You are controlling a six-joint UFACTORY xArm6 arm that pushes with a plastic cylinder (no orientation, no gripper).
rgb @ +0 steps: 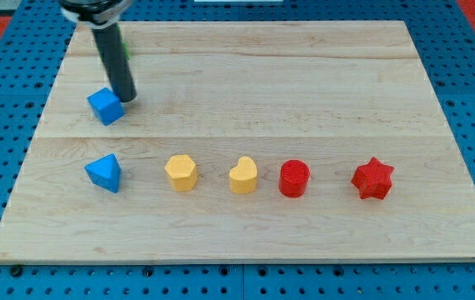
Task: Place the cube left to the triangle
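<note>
A blue cube [105, 107] sits on the wooden board [304, 83] at the upper left. A blue triangle [104, 172] lies below it, near the board's left side. My tip [127, 98] is just right of the cube's upper right edge, touching or almost touching it. The dark rod rises from there up to the view's top.
In a row right of the triangle lie a yellow hexagon-like block [181, 173], a yellow heart [243, 176], a red cylinder [294, 178] and a red star [372, 178]. Something green [127, 46] shows partly behind the rod. Blue pegboard surrounds the board.
</note>
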